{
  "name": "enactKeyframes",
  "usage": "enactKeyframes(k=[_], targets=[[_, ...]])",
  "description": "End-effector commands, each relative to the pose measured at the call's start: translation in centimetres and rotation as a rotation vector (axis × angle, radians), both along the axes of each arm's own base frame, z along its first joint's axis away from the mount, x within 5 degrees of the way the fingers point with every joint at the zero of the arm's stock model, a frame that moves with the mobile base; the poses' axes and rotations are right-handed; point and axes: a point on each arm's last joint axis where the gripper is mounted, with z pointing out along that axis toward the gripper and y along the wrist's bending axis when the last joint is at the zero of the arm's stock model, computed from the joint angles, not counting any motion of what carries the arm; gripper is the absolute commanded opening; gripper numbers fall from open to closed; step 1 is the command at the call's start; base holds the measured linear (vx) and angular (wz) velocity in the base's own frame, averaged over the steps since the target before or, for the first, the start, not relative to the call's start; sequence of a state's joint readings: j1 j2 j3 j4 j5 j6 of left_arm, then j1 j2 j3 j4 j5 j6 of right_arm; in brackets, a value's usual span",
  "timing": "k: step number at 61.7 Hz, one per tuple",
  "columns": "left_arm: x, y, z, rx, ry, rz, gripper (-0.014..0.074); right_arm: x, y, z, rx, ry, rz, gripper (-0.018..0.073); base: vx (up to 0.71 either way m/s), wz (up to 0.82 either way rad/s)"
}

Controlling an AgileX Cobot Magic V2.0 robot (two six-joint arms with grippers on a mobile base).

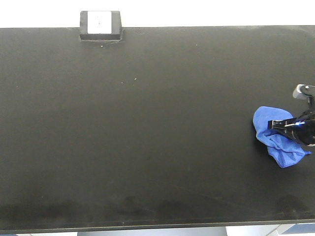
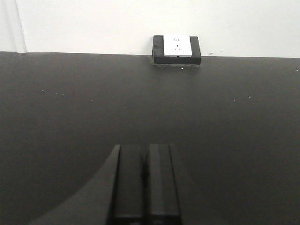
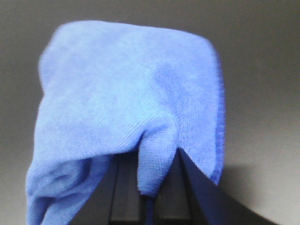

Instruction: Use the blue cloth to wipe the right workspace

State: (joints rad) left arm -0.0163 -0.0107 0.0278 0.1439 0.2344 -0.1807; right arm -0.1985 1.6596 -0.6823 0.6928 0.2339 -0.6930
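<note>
The blue cloth lies bunched on the black table at the far right. My right gripper is shut on the blue cloth, pointing left over it. In the right wrist view the cloth drapes over the fingers, with a fold pinched between them; the fingertips show against it. My left gripper is shut and empty, above bare table; it does not show in the front view.
A white power socket in a black housing sits at the table's back edge, left of centre; it also shows in the left wrist view. A white wall runs behind. The table's front edge is near the bottom.
</note>
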Motion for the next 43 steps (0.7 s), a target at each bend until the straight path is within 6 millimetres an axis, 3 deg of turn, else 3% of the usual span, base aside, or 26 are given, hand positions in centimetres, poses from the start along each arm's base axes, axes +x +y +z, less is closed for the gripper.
enactKeyframes(k=[1,12,18,21,25,30,43], targets=[[0.1,-0.1,-0.2,-0.008,-0.065,-0.014,-0.0006,0.3,2.3,0.4,0.018,-0.013,0.096,-0.0003,0.00,0.00],[0.1,-0.1,-0.2,-0.008,-0.065,-0.014,-0.0006,-0.2,11.7,0.7,0.030,-0.069,0.405,-0.0003,0.00,0.00],[0.1,-0.1,-0.2,-0.008,-0.065,-0.014,-0.0006,-1.0,15.4,0.9,-0.019,-0.123,0.547,-0.0003,0.00,0.00],[0.1,-0.1,-0.2,-0.008,-0.065,-0.014,-0.0006,-1.3,16.2,1.0,-0.054,-0.148,0.596,-0.0003,0.00,0.00],[0.1,-0.1,-0.2,-0.008,-0.065,-0.014,-0.0006,-1.2,16.4,1.0,-0.073,-0.168,0.593,-0.0003,0.00,0.00],[0.1,-0.1,-0.2,-0.008,-0.065,-0.014,-0.0006,-0.5,15.1,1.1,-0.088,-0.181,0.526,-0.0001,0.00,0.00],[0.1,-0.1,-0.2,-0.008,-0.065,-0.014,-0.0006,1.2,8.4,1.1,-0.095,-0.158,0.297,0.0000,0.00,0.00]])
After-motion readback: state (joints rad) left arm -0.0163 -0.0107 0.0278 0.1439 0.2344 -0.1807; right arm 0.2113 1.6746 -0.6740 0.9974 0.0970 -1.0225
